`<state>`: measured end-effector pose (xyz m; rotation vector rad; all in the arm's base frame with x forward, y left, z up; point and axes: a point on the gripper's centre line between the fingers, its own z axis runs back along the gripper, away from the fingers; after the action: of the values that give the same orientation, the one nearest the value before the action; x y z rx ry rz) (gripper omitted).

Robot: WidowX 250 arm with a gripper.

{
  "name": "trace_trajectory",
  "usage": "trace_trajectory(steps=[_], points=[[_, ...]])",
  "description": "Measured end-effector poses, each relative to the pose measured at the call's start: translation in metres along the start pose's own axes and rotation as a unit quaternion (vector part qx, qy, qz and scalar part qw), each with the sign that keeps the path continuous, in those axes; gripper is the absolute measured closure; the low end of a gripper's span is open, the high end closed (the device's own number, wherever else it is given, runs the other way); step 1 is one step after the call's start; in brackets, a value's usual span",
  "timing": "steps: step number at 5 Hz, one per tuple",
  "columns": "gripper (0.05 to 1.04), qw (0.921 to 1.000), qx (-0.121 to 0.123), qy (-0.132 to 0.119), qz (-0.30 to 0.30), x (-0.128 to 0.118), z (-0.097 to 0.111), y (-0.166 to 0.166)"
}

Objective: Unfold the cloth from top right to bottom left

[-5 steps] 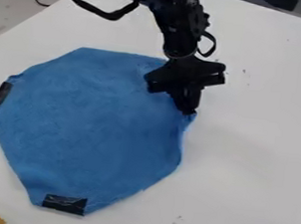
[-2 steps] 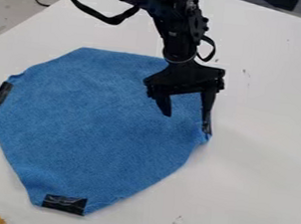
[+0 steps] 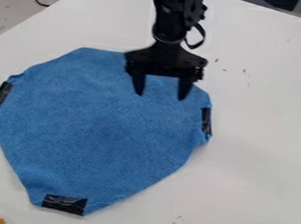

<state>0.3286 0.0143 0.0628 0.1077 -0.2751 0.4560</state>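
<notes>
A: Layout, largest first?

B: White table (image 3: 263,150). On it the blue cloth (image 3: 98,134), spread broad and mostly flat, from the left of the view to just right of centre. Judged nearly unfolded.

A: Arm and claw?

B: Black arm (image 3: 170,16) comes in from the top edge. Claw (image 3: 160,96) is open, fingers (image 3: 184,89) apart with blue between them, nothing gripped. It hangs over the cloth's upper right part. Cannot tell whether the tips touch.

A: Smallest items?

B: Three dark tape patches: right edge (image 3: 205,121), left edge (image 3: 2,93), bottom edge (image 3: 64,203).

A: Step in hand?

B: Judged to be clearing the claw from the laid-out cloth. Lift straight up first, fingers kept wide, then go sideways. A low sideways sweep could snag the fabric and ruck it.

A: If more spreading is wanted?

B: The lower right edge bends inward below the right patch. Pinch only the outermost layer there, shallow, and draw it low and slowly outward, toward the bottom. A deep pinch may catch two layers and drag the whole cloth. Open fully before lifting, or the edge may come up too.
</notes>
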Motion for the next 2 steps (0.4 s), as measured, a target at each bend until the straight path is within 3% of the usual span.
trace_trajectory(steps=[2], points=[[0.082,0.9998,0.008,0.007,-0.015,-0.0111,-0.0024,0.0068]])
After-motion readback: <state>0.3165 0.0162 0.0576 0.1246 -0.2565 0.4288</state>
